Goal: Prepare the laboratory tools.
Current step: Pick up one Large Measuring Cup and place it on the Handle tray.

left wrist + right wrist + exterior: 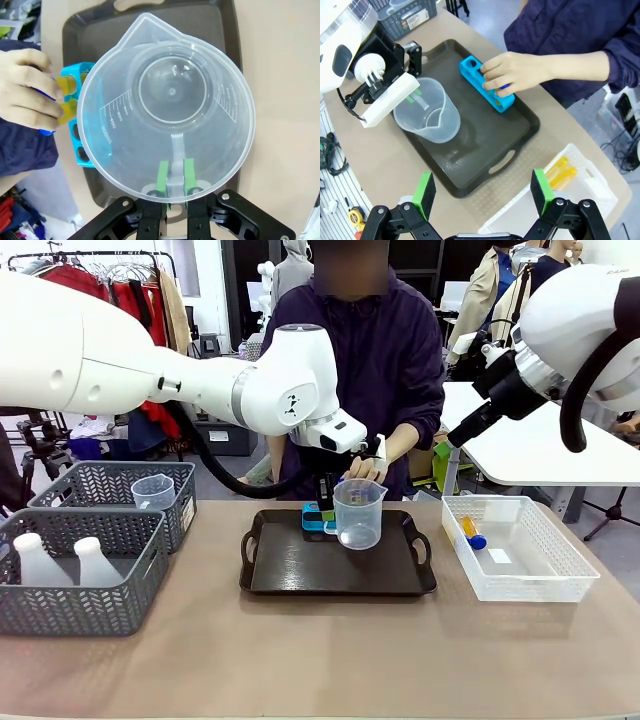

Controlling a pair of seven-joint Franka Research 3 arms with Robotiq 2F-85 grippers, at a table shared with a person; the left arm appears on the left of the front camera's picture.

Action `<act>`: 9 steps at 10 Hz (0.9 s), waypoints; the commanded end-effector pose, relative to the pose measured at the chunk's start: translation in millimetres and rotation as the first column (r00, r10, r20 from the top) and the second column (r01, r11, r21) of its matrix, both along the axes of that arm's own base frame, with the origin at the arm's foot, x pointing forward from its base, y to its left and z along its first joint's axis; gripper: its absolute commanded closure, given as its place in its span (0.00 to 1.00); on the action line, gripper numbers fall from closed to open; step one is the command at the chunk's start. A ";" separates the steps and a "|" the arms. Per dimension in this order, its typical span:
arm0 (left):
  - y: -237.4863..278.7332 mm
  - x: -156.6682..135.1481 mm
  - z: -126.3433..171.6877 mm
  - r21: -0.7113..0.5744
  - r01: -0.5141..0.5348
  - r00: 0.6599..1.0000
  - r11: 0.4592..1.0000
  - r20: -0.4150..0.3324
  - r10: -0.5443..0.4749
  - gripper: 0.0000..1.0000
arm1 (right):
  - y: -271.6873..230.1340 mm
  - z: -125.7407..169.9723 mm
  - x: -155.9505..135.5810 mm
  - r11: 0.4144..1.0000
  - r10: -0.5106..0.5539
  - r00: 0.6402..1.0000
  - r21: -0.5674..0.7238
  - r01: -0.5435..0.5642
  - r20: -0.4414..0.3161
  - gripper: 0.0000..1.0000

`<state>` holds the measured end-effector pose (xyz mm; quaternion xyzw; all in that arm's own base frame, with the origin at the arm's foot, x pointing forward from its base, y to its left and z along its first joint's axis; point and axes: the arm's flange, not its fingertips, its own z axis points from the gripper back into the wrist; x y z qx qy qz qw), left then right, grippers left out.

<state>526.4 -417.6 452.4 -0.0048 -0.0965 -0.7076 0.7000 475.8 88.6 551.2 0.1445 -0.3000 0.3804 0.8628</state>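
Note:
A clear measuring beaker (359, 512) (170, 110) (427, 117) is held upright over the dark tray (300, 575) (220, 20) (485, 135), its base well above the tray floor. My left gripper (325, 502) (173, 172) (415, 95) is shut on its handle. Behind the beaker, a person's hand (365, 468) (25, 95) (515, 72) holds yellow tubes (67, 85) at a blue rack (313, 520) (75, 145) (480, 82) on the tray. More yellow tubes (470, 532) (560, 172) lie in the white lattice basket (560, 570) (580, 165). My right gripper (482, 192) hangs open, high above the tray's near right corner.
Two grey mesh baskets sit at the left. The near one (80, 610) holds two whitish flasks (35, 560); the far one (110, 480) holds another clear beaker (152, 490). Bare table lies in front of the tray.

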 end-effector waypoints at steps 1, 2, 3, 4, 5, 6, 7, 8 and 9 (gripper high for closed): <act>-0.9 1.4 0.6 0.002 0.005 1.000 1.000 0.005 -0.005 1.00 | -1.0 0.3 -0.2 1.000 0.001 1.000 0.007 -0.001 -0.001 0.00; -0.9 1.4 0.6 0.002 0.005 1.000 1.000 0.005 -0.005 1.00 | -1.0 0.3 -0.2 1.000 0.001 1.000 0.007 -0.001 -0.001 0.00; -0.9 1.4 0.6 0.002 0.005 1.000 1.000 0.005 -0.005 1.00 | -1.0 0.3 -0.2 1.000 0.001 1.000 0.007 -0.001 -0.001 0.00; -0.9 1.4 0.6 0.002 0.005 1.000 1.000 0.005 -0.005 1.00 | -1.0 0.3 -0.2 1.000 0.001 1.000 0.007 -0.001 -0.001 0.00; -0.9 1.4 0.6 0.002 0.005 1.000 1.000 0.005 -0.005 1.00 | -1.0 0.3 -0.2 1.000 0.001 1.000 0.007 -0.001 -0.001 0.00; -2.0 1.4 -1.1 -0.001 0.002 1.000 1.000 -0.001 -0.002 1.00 | -1.0 0.3 -0.2 1.000 0.001 1.000 0.007 -0.001 -0.001 0.00; -11.3 2.6 -2.6 0.011 0.072 0.997 0.997 0.015 -0.072 1.00 | -1.0 0.3 -0.2 1.000 0.001 1.000 0.007 -0.001 -0.001 0.00; -20.2 6.7 -4.5 -0.001 0.084 0.996 0.996 -0.002 -0.084 1.00 | -1.0 0.3 -0.2 1.000 0.001 1.000 0.007 -0.001 -0.001 0.00; -29.3 11.0 -6.7 0.002 0.108 0.994 0.994 -0.004 -0.108 1.00 | -1.0 0.3 -0.2 1.000 0.001 1.000 0.007 -0.001 -0.001 0.00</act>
